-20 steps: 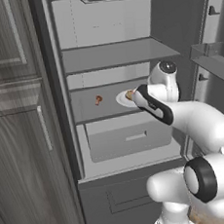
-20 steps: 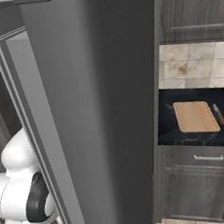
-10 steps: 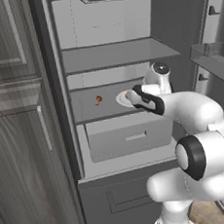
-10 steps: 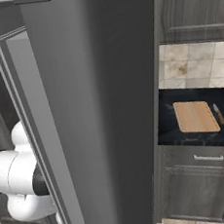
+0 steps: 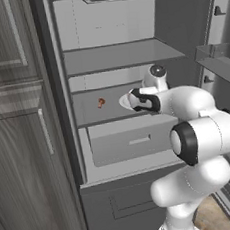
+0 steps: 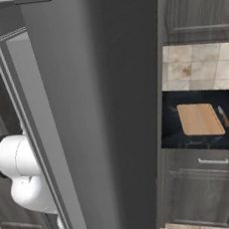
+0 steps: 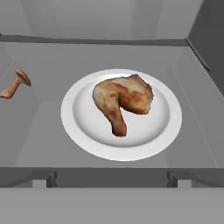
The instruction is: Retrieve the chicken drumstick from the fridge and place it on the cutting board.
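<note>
1. Reaching into the open fridge (image 5: 69, 142), the gripper (image 5: 133, 100) hangs at the middle shelf, just at the rim of the round white plate (image 5: 125, 102); its jaws stand wide apart and hold nothing.
2. The chicken drumstick (image 7: 122, 102) lies on that plate (image 7: 83, 131), thick end toward the back of the shelf and narrow bone end pointing toward the hand. A smaller reddish-orange lump (image 7: 15, 83) sits well apart on the bare shelf and is not the target.
3. The cutting board (image 6: 200, 119) waits on the dark counter beyond the fridge's side wall, with a small knife (image 6: 223, 116) just beside it.
4. To do the grasp well, I judge the hand should advance level over the plate, straddle the thick meaty part across its narrower width, and close only once the fingertips are below the meat's top but clear of the plate rim.
5. Against the earlier frames, the arm has risen at the elbow and pushed farther forward, so the hand now sits closer to the plate; the jaws were as wide then as now, and the board has not moved.
</note>
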{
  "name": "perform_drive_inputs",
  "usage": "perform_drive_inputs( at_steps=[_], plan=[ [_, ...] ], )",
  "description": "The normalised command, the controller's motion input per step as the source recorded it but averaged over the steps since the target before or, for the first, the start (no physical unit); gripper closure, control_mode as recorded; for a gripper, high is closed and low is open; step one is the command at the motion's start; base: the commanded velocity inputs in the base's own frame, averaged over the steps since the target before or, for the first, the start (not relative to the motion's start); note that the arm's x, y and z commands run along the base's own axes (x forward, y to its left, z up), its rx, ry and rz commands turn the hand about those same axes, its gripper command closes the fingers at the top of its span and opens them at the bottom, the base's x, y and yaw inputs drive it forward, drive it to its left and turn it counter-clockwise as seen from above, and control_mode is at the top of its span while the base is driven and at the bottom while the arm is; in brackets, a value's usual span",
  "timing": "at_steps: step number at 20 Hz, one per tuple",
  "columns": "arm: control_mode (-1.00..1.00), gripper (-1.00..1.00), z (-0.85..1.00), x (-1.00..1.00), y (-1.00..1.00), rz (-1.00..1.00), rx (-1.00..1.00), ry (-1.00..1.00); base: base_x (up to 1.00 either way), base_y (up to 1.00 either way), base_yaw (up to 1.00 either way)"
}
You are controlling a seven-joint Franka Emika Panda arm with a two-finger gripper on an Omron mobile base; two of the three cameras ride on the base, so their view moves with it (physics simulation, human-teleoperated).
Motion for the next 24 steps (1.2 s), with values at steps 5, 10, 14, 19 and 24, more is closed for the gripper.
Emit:
perform_drive_inputs(
  at_steps=[5,10,14,19,24],
  plan=[
    [-1.0,-1.0,-0.15,0.32,0.0,-0.06,0.0,0.01,0.0,0.0,0.0],
    [-1.0,-1.0,-0.17,0.21,0.0,-0.03,0.0,0.05,0.0,0.0,0.0],
    [-1.0,-1.0,-0.22,0.22,0.0,-0.02,0.0,0.07,0.0,0.0,0.0],
    [-1.0,-1.0,-0.18,0.25,0.0,-0.01,0.0,0.04,0.0,0.0,0.0],
    [-1.0,-1.0,-0.06,0.3,0.0,0.0,0.0,0.0,0.0,0.0,0.0]
  ],
)
